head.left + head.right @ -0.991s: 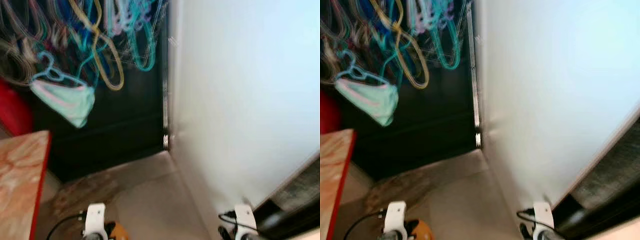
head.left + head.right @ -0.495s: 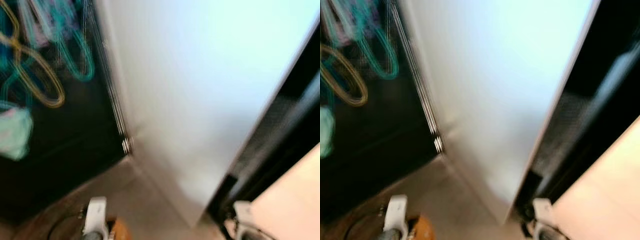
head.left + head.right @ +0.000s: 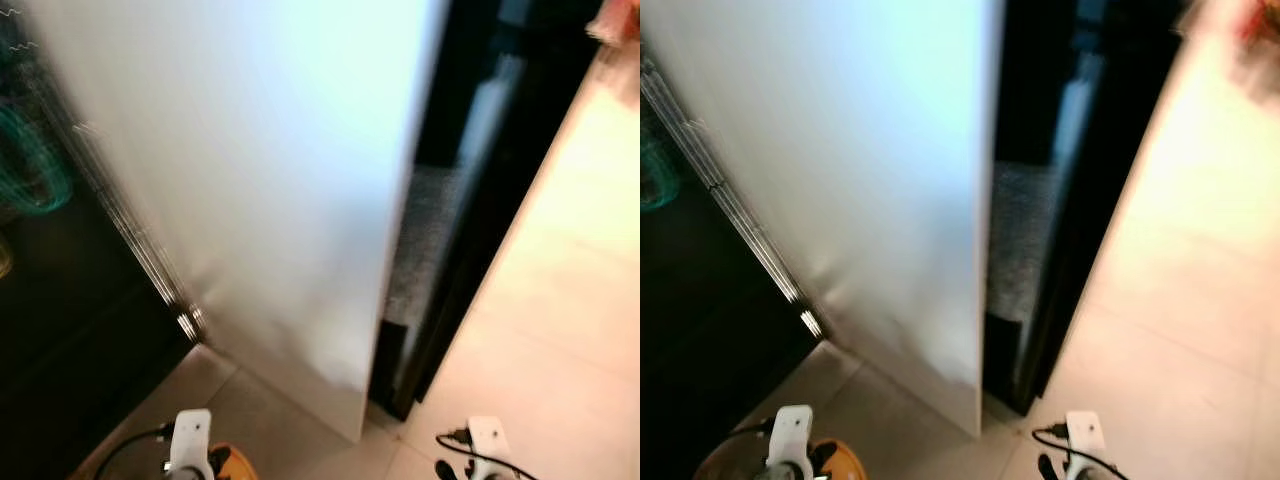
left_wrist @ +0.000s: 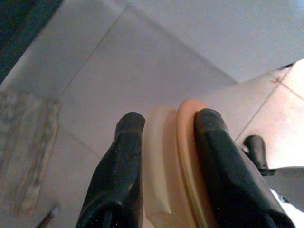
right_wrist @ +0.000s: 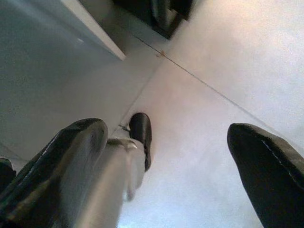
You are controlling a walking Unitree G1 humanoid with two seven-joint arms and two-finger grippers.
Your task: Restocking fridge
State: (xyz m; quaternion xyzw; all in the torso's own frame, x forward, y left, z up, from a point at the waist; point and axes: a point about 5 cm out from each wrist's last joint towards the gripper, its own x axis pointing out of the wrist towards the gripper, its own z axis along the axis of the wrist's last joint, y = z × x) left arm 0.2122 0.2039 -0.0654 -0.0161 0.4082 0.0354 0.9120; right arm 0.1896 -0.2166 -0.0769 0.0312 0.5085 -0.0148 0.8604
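Two black fingers (image 4: 121, 175) of the left gripper (image 4: 164, 164) are clamping an orange-and-cream container (image 4: 173, 161), carrying it low past the white panel (image 3: 270, 170). Right gripper (image 5: 166, 156) is hanging spread wide, gripping nothing, free for the door.

Head stereo cams look down, blurred, close on the white panel & tiled floor (image 3: 1160, 330). Wrist cams aim floorward, sharing those tiles.

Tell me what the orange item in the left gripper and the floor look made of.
Orange-and-cream rounded item: looks like smooth matte plastic, no glare; can't be sure. Left gripper clamps it. Pale floor: likely glazed tile, given thin grout lines and soft sheen.
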